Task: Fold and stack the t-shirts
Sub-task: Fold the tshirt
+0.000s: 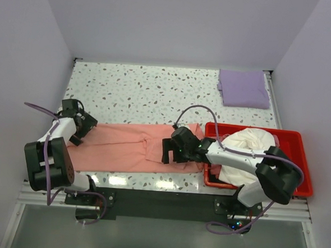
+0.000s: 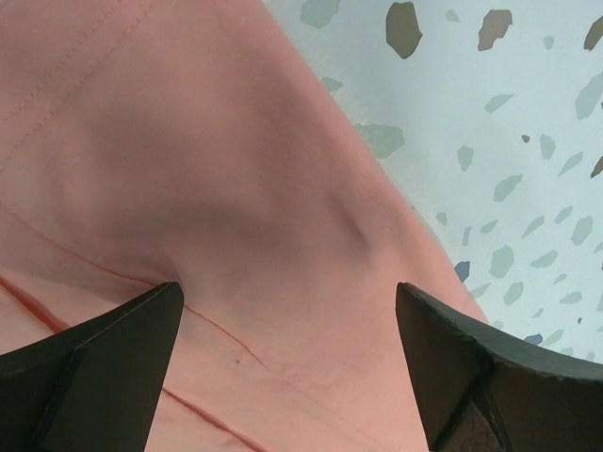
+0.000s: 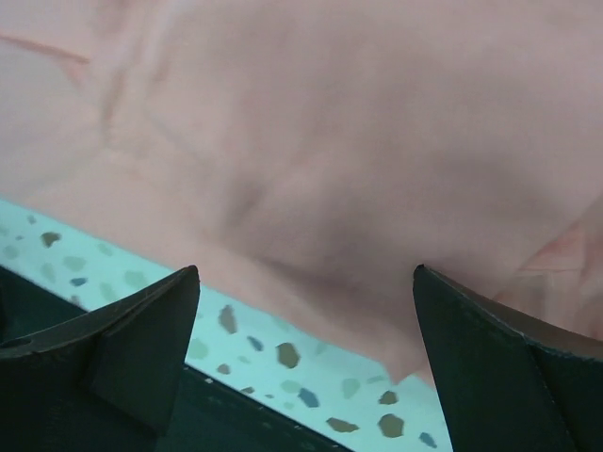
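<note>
A salmon-pink t-shirt (image 1: 127, 147) lies stretched across the near part of the table. A folded lavender t-shirt (image 1: 244, 88) lies at the far right. A cream-white t-shirt (image 1: 248, 151) is heaped in the red bin. My left gripper (image 1: 82, 131) is open, low over the pink shirt's left end, which fills the left wrist view (image 2: 188, 188). My right gripper (image 1: 169, 152) is open over the shirt's right part near its front edge, with the pink cloth (image 3: 358, 141) just beyond its fingers. Neither holds cloth. No black shirt shows.
A red plastic bin (image 1: 298, 166) stands at the near right, partly overhanging the pink shirt's right end. The speckled table (image 1: 145, 94) runs back to white walls. The table's dark front edge (image 3: 245, 414) lies clear of my right gripper.
</note>
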Available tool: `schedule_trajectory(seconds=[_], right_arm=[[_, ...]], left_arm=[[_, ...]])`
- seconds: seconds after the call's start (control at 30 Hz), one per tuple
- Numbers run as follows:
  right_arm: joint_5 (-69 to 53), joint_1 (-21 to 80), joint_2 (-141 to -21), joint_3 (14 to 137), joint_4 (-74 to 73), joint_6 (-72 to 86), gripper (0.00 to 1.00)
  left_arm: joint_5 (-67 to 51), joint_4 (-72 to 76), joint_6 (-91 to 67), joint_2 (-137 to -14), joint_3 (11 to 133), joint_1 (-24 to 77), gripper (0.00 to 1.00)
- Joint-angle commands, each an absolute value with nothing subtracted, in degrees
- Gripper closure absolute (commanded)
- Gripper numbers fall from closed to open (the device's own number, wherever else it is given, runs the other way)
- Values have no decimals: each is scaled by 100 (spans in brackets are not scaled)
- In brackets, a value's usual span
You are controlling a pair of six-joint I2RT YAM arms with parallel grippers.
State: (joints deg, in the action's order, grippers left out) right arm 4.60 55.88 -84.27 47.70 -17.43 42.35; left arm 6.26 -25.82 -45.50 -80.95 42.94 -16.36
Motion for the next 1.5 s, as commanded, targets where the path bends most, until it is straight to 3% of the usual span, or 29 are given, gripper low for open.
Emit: schedule_trajectory(seconds=[0.0,0.37,0.6,1.1,1.47], right_arm=[[-261,5020,-8560,4421,-987,4421,1],[-659,3639,-10605,5790,-1519,3192,1],[-940,2919,-12170,8046,-2450,2488,1],[-1353,2523,-15292,13092,-4227,1925,1],[-1819,2479,-15661,13675,-3910,2004,1]], left_arm=[[361,-2294,-4430,-7919,4175,-1582,0],[580,-2399,-4544,-7796,4166,-1248,0],[571,-2522,-4711,-7480,4043,-705,0],[966,-2768,-4869,-7251,3999,333,0],[757,-3024,-5290,-7050,3094,1677,0]])
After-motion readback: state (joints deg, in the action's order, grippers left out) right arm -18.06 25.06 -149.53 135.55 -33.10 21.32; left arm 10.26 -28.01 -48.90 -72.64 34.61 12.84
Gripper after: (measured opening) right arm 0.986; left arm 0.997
